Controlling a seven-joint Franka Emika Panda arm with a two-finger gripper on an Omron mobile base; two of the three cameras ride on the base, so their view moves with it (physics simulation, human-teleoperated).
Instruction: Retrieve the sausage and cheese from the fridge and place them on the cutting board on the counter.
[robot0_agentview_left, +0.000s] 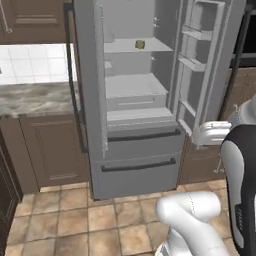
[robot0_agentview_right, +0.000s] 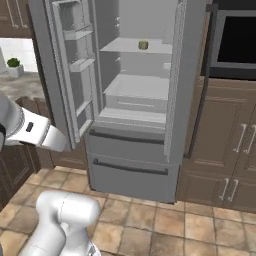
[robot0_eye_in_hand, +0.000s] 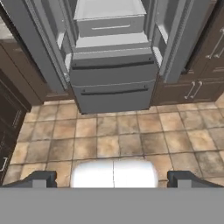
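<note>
2 fridge doors stand open on your tall grey fridge (robot0_agentview_left: 135, 150) | small tan cheese puck (robot0_agentview_left: 140, 44) on upper shelf, well above and beyond your claw (robot0_eye_in_hand: 113, 178) | claw spread wide, holding nothing

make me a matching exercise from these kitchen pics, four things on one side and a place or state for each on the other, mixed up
Things:
1. cheese
2. fridge upper doors
3. claw
4. fridge lower drawers

Place or state:
A. open, nothing between the fingertips
B. closed, dark handles across the front
C. swung wide open to both sides
D. on an upper shelf inside the fridge

Pairs: 1-D, 2-C, 3-A, 4-B
</note>
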